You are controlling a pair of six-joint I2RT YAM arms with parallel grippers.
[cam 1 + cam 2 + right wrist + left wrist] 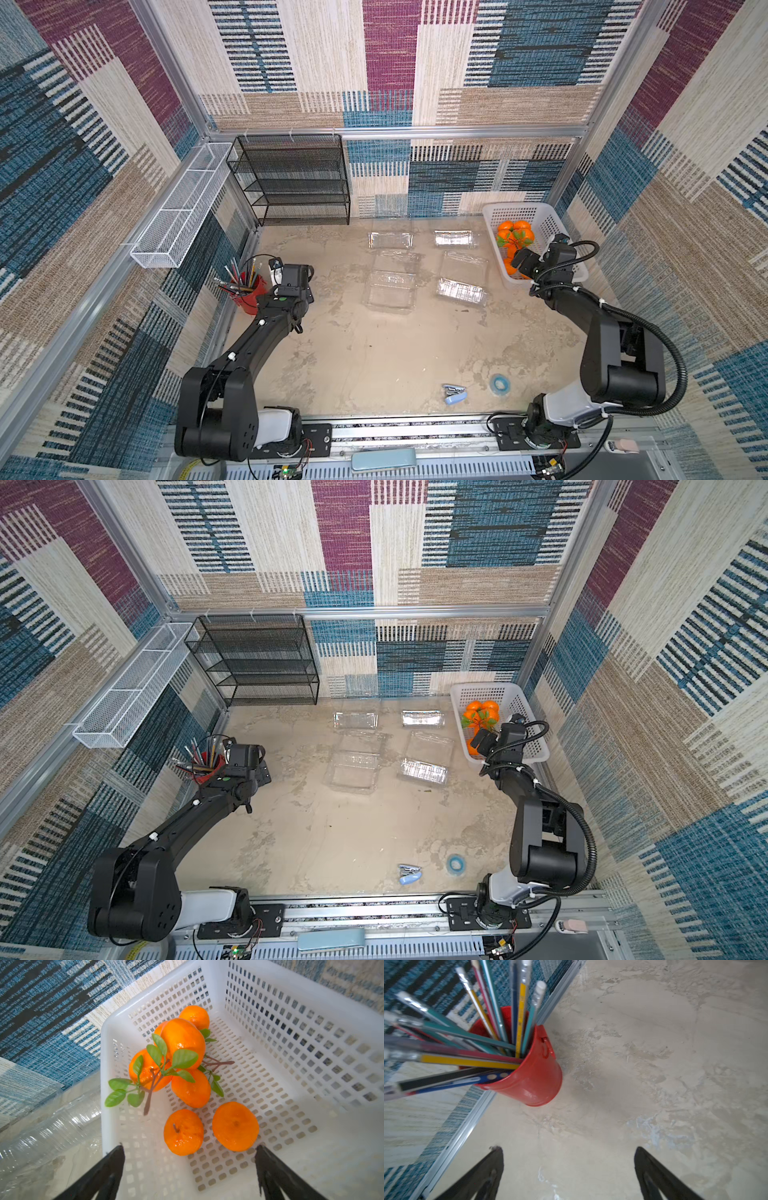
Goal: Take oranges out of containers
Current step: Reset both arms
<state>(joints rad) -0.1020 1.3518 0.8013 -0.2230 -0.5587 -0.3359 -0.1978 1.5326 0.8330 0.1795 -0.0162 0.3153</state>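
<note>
Left gripper (568, 1148), right gripper (190, 1147): spread, empty. Oranges (182, 1043) in white basket (291, 1022); clamshell containers (390, 291) look empty. Lift right gripper straight up before swinging away.

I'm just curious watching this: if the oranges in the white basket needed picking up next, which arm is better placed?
The right. The right gripper, open, hangs over the white basket with the oranges just ahead. The left gripper, also open, is across the table beside the red pencil cup.

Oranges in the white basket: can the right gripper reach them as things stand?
Probably yes: the right gripper hangs open over the uncovered white basket, the nearest oranges right beneath it, nothing between.
</note>
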